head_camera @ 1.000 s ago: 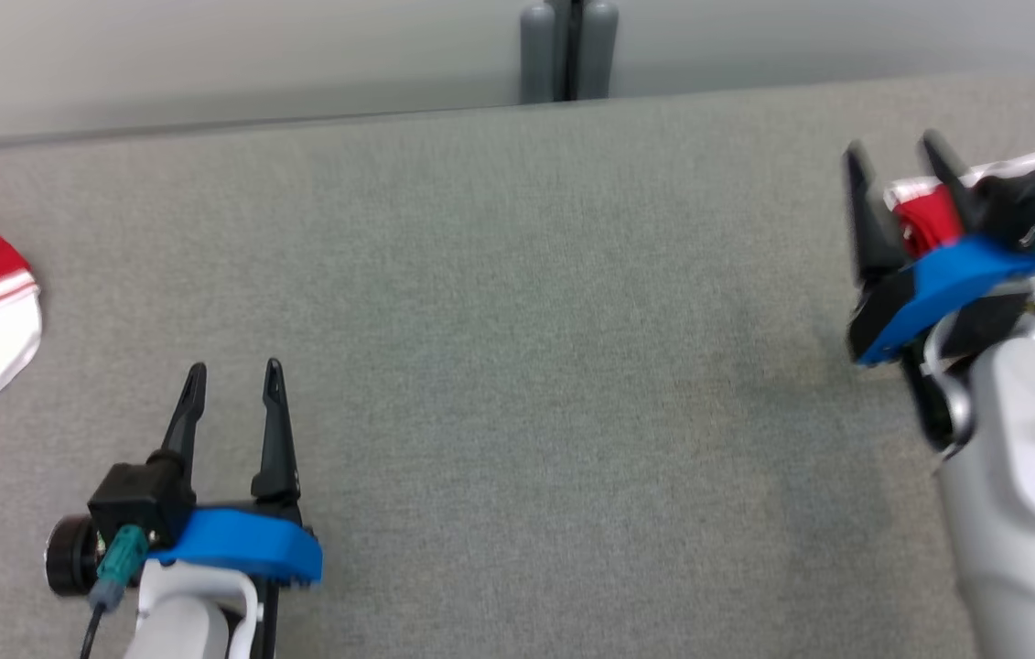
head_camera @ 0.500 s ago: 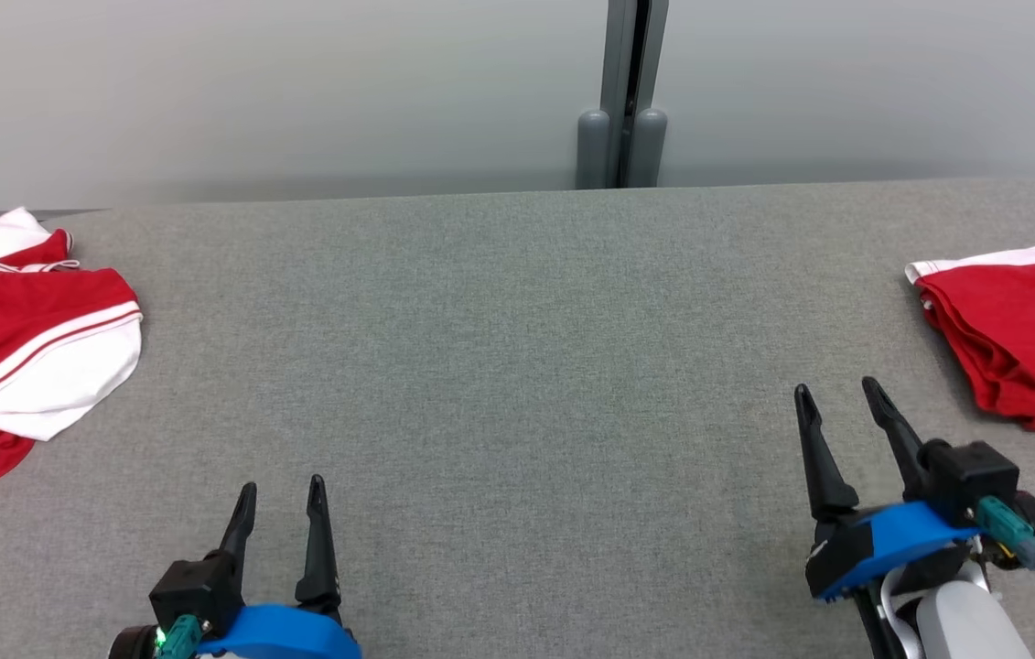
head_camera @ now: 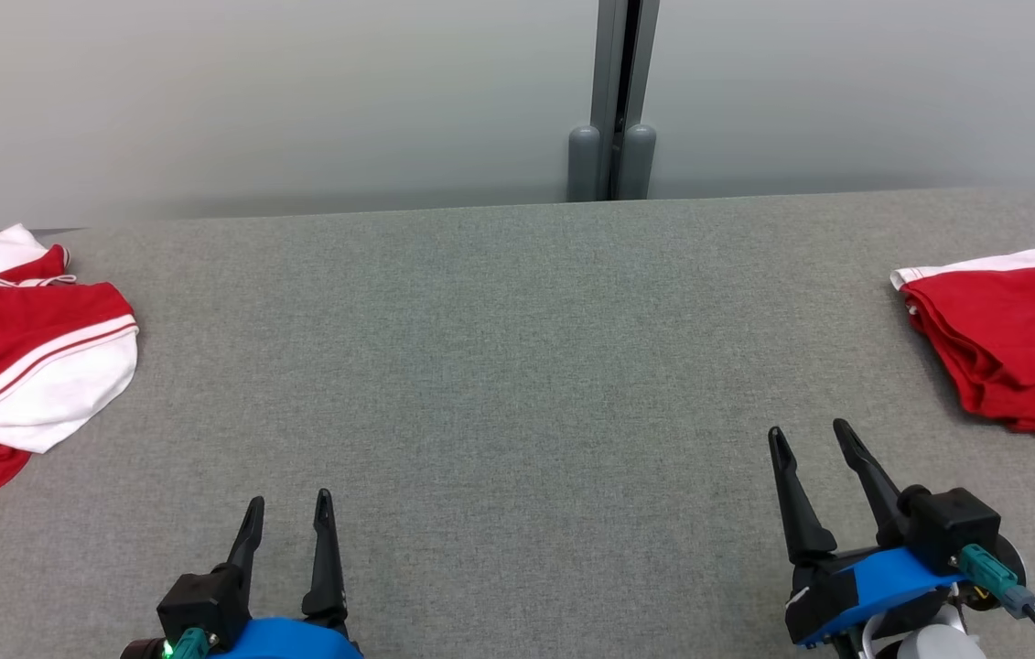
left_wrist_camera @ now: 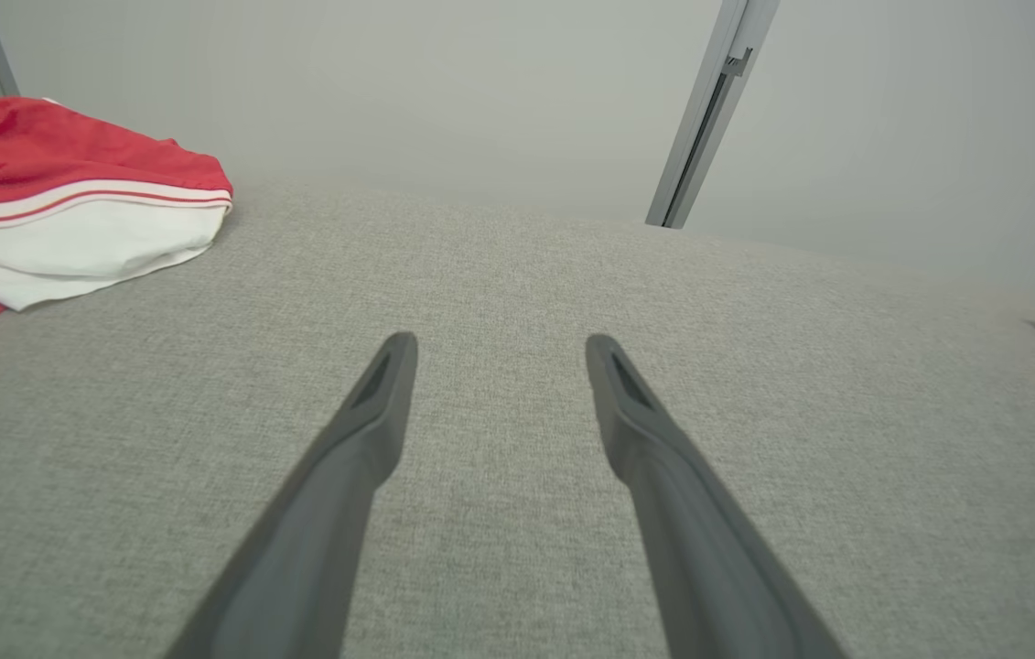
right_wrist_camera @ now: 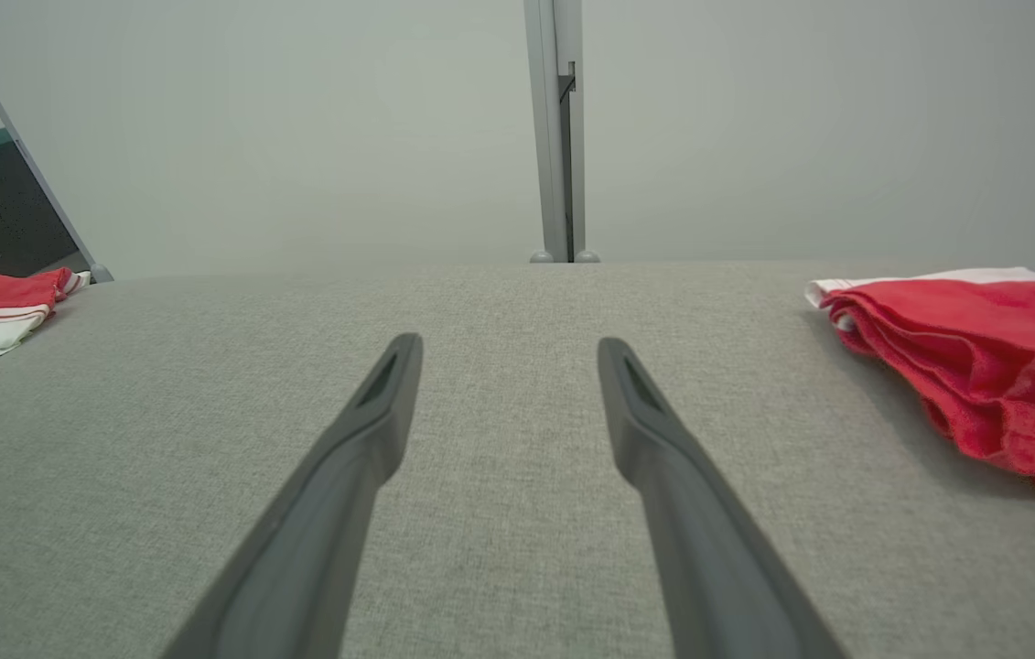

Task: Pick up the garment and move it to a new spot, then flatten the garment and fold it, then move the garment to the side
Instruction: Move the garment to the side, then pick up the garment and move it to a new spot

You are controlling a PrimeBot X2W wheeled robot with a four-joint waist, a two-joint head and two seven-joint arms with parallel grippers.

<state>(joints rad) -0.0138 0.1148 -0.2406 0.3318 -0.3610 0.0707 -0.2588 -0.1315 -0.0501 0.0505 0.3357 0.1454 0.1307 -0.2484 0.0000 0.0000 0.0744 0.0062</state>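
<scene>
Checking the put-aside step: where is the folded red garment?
In the head view, the folded red garment lies near the table's right edge, just beyond the right claw.

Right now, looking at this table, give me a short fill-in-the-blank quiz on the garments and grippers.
1. The folded garment lies on the robot's ____ side of the table.
2. The left gripper and right gripper both stand ____, holding nothing.
3. The rumpled garment opposite is red and ____.
Missing words: right; open; white.
</scene>
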